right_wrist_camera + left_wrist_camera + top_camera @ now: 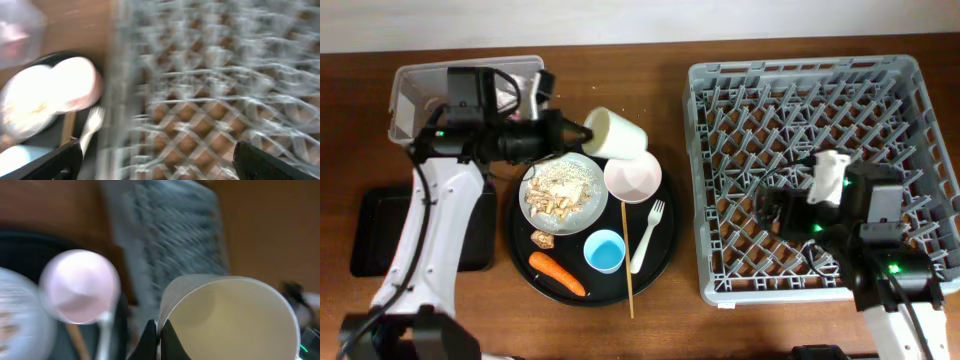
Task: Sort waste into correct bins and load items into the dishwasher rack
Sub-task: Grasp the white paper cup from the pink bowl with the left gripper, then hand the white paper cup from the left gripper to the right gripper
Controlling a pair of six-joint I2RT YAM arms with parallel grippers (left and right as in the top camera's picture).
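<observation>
The dishwasher rack (920, 120) shows no dish among its pegs, though the right arm hides part of it; the right jaws hang released and spread wide above its lattice floor. The large round tray (605, 288) carries nearly everything, so the job looks barely begun. What the clear tub (410, 95) holds I cannot tell, as the left arm covers it; the flat black tray (380, 230) on the counter (680, 325) appears bare.

The grey plate (595, 205) is heaped with rice-like bits (558, 190); the pinkish bowl (632, 178) touches its edge. The cream cup (618, 133) is the one item in play: the left jaws are clenched on its rim, and it hangs tipped above the tray's far edge.

To load, by my reckoning: the plate, the bowl, both cups – the small blue cup (604, 250) among them – the white fork (646, 238) and the chopsticks (626, 260). To bin: the rice bits, the carrot (557, 273) and the brown lump (542, 239); no wrapper or tissue can be made out.
</observation>
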